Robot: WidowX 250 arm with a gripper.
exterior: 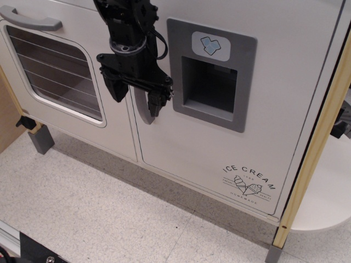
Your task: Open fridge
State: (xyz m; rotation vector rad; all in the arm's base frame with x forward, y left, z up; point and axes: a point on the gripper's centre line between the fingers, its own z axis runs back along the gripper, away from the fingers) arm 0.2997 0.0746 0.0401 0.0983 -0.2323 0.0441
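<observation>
The white fridge door fills the right of the view, shut, with a grey recessed ice-dispenser panel and an "ICE CREAM" logo low on the right. Its grey curved vertical handle runs along the door's left edge; only its lower end shows. My black gripper hangs open in front of that handle, one finger left of it over the oven door, the other finger right of it. The jaws straddle the handle without closing on it.
The white oven door with a dark barred window and a horizontal grey handle is at the left. A wooden post stands at the fridge's right edge. The speckled floor lies below. A grey cabinet foot is at the lower left.
</observation>
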